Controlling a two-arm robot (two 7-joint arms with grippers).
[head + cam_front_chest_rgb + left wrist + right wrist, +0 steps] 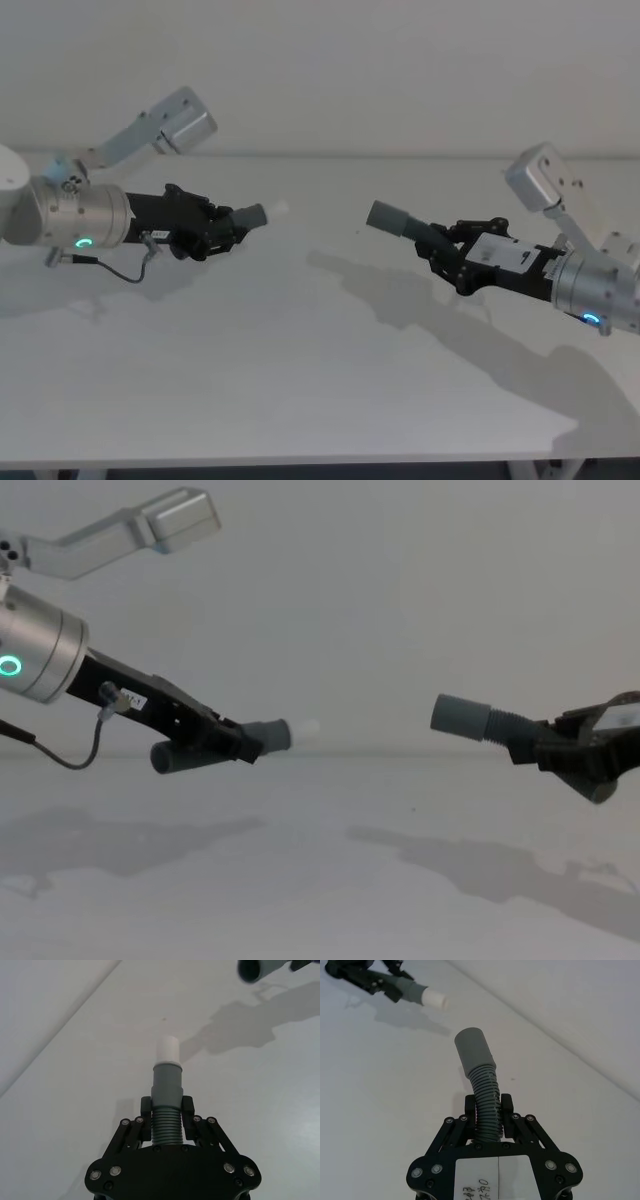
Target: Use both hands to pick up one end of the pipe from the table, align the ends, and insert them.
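Observation:
My left gripper point(222, 232) is shut on a grey ribbed pipe piece point(166, 1100) held above the table point(300, 380); its pale whitish end point(168, 1050) points toward the right arm. Across a gap, my right gripper point(445, 255) is shut on the other grey pipe piece point(480, 1075), whose wider open end point(383, 217) faces left. In the chest view the white tip point(303, 729) and the grey collar point(460, 716) sit at nearly the same height, well apart. The left wrist view catches the right piece's open mouth point(255, 970) farther off.
The white table runs to a pale wall behind. Its front edge point(300, 462) shows in the head view. Both arms' shadows point(400, 300) fall on the bare surface below them.

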